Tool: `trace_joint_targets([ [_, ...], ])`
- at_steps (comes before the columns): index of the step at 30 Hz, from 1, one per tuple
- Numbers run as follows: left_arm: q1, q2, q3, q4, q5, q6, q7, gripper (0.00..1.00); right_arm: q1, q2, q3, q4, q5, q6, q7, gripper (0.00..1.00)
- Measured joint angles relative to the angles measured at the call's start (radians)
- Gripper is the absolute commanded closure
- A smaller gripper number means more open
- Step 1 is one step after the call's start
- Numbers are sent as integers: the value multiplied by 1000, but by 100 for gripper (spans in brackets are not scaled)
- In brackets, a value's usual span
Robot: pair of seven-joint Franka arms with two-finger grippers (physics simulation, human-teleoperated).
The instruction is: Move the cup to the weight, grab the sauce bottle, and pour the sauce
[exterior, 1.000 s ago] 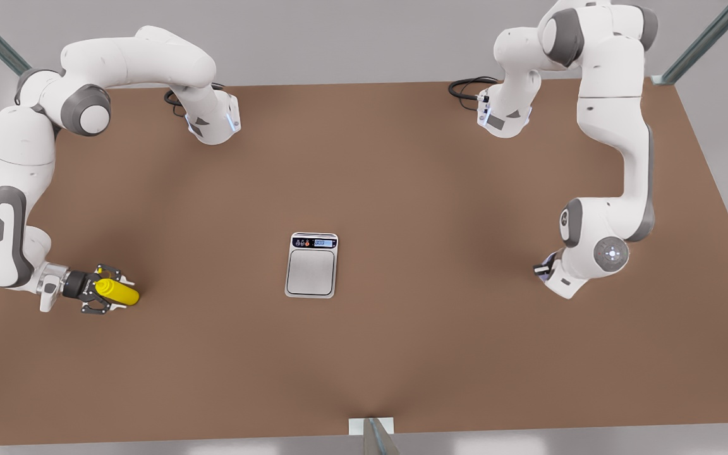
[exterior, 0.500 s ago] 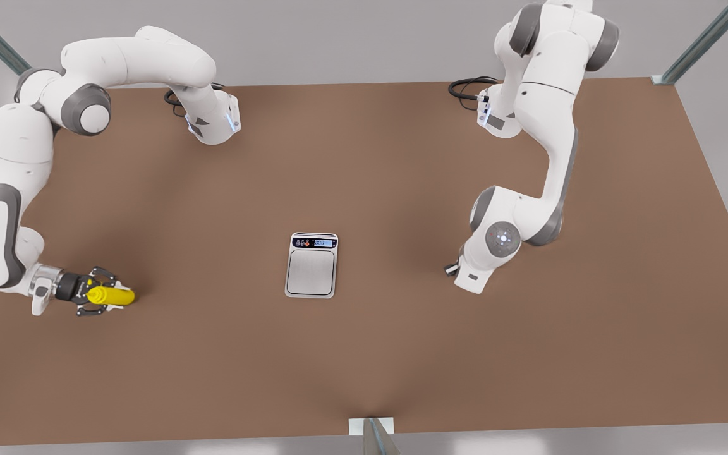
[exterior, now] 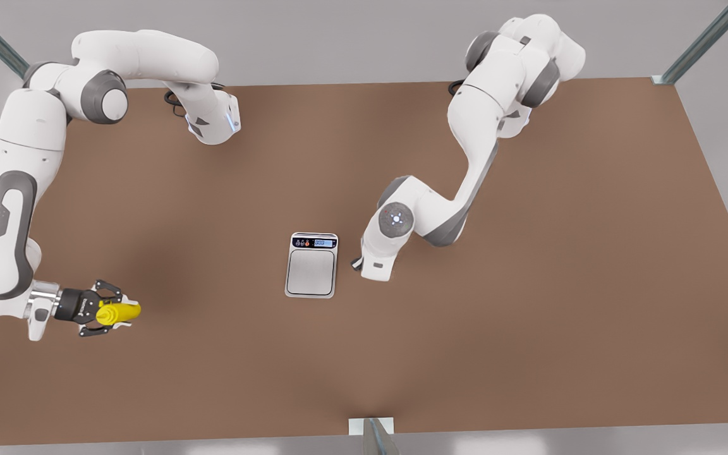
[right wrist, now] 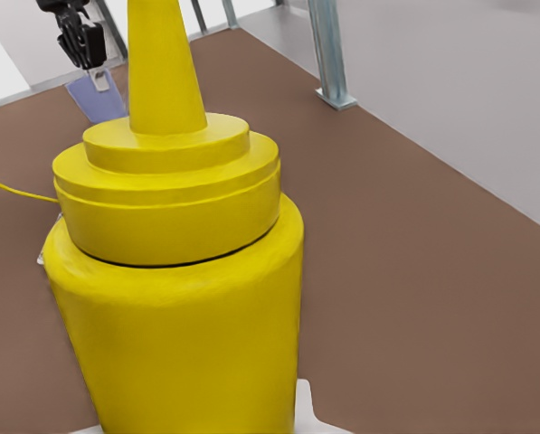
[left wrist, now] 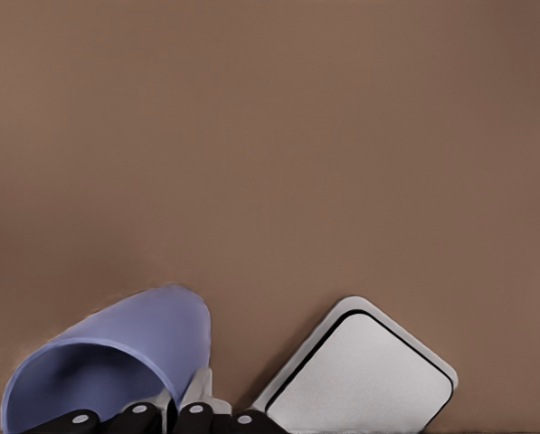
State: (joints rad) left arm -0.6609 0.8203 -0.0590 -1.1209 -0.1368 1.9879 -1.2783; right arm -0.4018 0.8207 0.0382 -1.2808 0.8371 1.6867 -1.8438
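The lavender cup (left wrist: 116,357) is held in my left gripper (left wrist: 161,418), which is shut on its wall; the cup hangs tilted just beside the weight (left wrist: 364,384). In the front view this arm's wrist (exterior: 376,259) hovers at the right edge of the weight (exterior: 311,265) and hides the cup. At the front view's left, my right gripper (exterior: 106,313) is shut on the yellow sauce bottle (exterior: 121,311), whose body and pointed nozzle (right wrist: 175,262) are close up in the right wrist view. That view also has the cup (right wrist: 98,95) far off.
The brown table (exterior: 528,316) spreads wide around the weight. Both arm bases stand at the far edge, with black cables (exterior: 174,101) beside one. Metal frame posts (exterior: 705,38) rise at the corners, and a bracket (exterior: 371,430) sits at the near edge.
My left arm has swung from the front view's right across to the weight's edge, carrying the cup. My right gripper has shifted slightly toward the near edge with the sauce bottle.
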Motion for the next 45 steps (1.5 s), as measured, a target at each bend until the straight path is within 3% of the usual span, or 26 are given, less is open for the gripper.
trace_joint_targets([
  [6, -79, 123, -1, 238, -14, 20, -149, 74, 0, 2, 0, -2, 1, 7, -1, 46],
  [10, -95, 193, 1, 254, -18, 195, -225, 74, -8, 8, -3, -2, 0, 7, -2, 46],
  [14, -95, 210, 7, 254, -17, 232, -254, 73, -11, 8, -3, -2, 0, 7, -3, 46],
  [16, -95, 211, 10, 254, -10, 228, -254, 60, -11, 9, -3, -2, 0, 7, -3, 46],
  [23, -97, 228, 10, 267, 6, 246, -256, 42, -12, 9, -5, 0, 0, 7, -3, 46],
  [27, -124, 261, 5, 292, 9, 331, -308, 44, -11, 8, -5, 0, -1, 7, -3, 46],
  [45, -132, 246, 11, 292, 29, 238, -325, 44, -12, 9, -5, 1, 0, 5, -2, 46],
])
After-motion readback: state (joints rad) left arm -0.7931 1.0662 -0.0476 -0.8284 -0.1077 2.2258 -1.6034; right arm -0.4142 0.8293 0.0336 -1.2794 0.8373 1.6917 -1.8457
